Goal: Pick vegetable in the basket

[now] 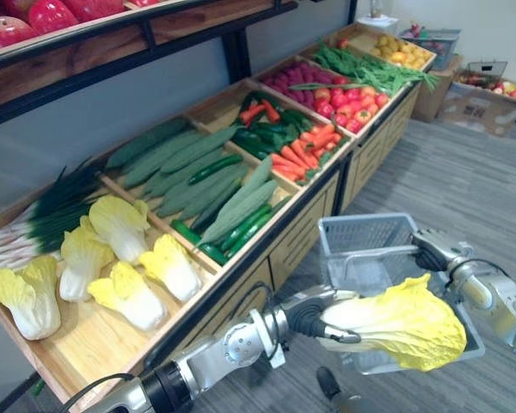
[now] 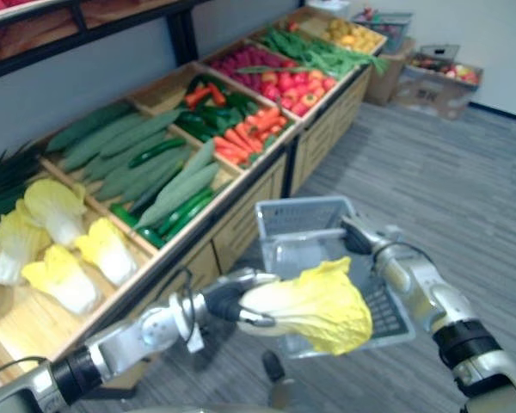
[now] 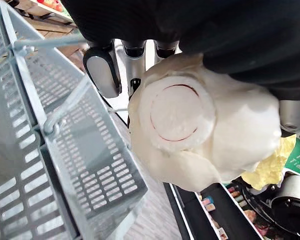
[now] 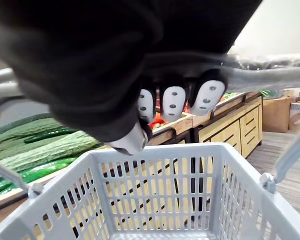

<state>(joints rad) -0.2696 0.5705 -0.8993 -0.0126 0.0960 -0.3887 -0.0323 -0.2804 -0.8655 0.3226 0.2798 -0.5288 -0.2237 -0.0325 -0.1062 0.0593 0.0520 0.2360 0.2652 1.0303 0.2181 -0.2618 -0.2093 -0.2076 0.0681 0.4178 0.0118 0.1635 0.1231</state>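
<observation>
Step in hand, as judged: place the cabbage (image 1: pixel 404 323) into the basket (image 1: pixel 365 222). The cabbage is carried in the air at the near side of the basket, leafy end towards the right arm and cut white base (image 3: pixel 182 117) towards the left wrist. It does not appear to rest on the basket floor yet. The left robot hand (image 1: pixel 314 317) is closed round the stem end, with fingers (image 3: pixel 102 70) on one side of the base and the thumb opposite. The right robot hand (image 1: pixel 430 249) is curled over the handle (image 4: pixel 270 75), fingertips (image 4: pixel 172 102) wrapped under it, and carries the basket beside the table (image 1: pixel 95 340), where further cabbages (image 1: pixel 120 224) lie in their compartment. To perform the step well, centre the cabbage over the open mouth, clear of the handle and the near rim. The left wrist view shows the wire of the handle close to the fingers, so contact there is the main risk. Lower the cabbage until the basket bears it, then open the fingers. Hold the basket level with the right robot hand as the load arrives, since the long leafy end could tip over the rim.
</observation>
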